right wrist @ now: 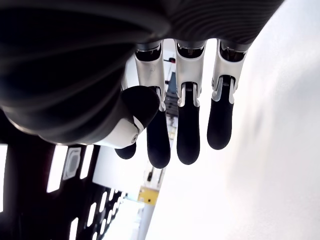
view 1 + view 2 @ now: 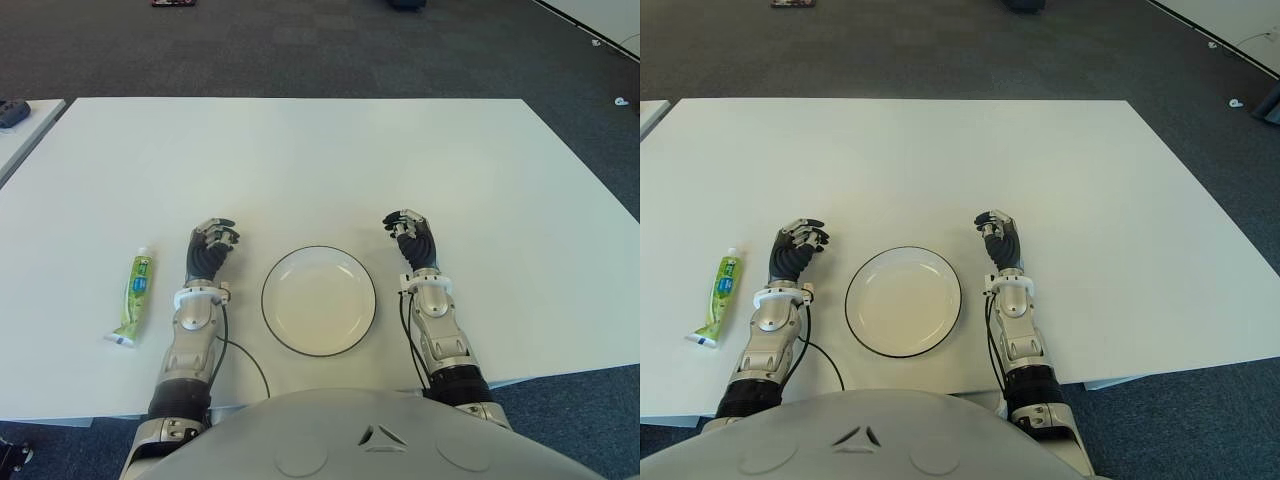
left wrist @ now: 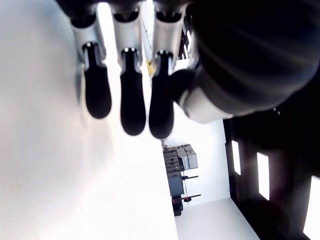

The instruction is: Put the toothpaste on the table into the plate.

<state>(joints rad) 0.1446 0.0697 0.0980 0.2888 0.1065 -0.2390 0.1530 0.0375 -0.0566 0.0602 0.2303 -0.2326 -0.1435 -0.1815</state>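
In the left eye view I see the white table with the plate near its front edge, midway between my two hands. The toothpaste lies flat toward the front left corner, crimped end nearest the front edge, just beside my left hand on its outer side and well apart from the plate. The right hand shows on the plate's right side, idle. The right eye view gives the same layout: tube, left hand, plate, right hand in a row along the front edge, and the plate bare. In the left wrist view my fingers hang loosely extended over the white surface with nothing between them and the thumb; the tube is not in sight there. In the right wrist view the fingers are likewise relaxed and slack, holding nothing. I judge the task not yet begun, and the reach falls to the left hand. To do it well I would swing that hand outward toward the left edge, line the palm across the tube's middle rather than its tapered crimped end, spread the thumb wide before descending, and close across the tube's width so it cannot roll or squirt sideways on the slick top.
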